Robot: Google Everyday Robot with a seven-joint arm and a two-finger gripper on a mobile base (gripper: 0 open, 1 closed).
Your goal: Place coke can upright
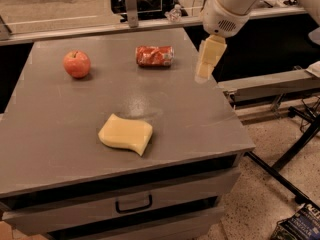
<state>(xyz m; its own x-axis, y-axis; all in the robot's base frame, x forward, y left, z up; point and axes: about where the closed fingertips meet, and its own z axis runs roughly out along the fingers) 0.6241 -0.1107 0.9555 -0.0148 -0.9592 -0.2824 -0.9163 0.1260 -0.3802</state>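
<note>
The coke can (155,56) lies on its side near the back of the grey table (60,129), red with white markings. My gripper (204,71) hangs from the white arm over the table's right edge, to the right of the can and apart from it. It holds nothing that I can see.
A red apple (76,63) sits at the back left. A yellow sponge (125,133) lies toward the front middle. The table has a drawer with a handle (133,204) below. A grey bench (270,84) and black frame legs stand to the right.
</note>
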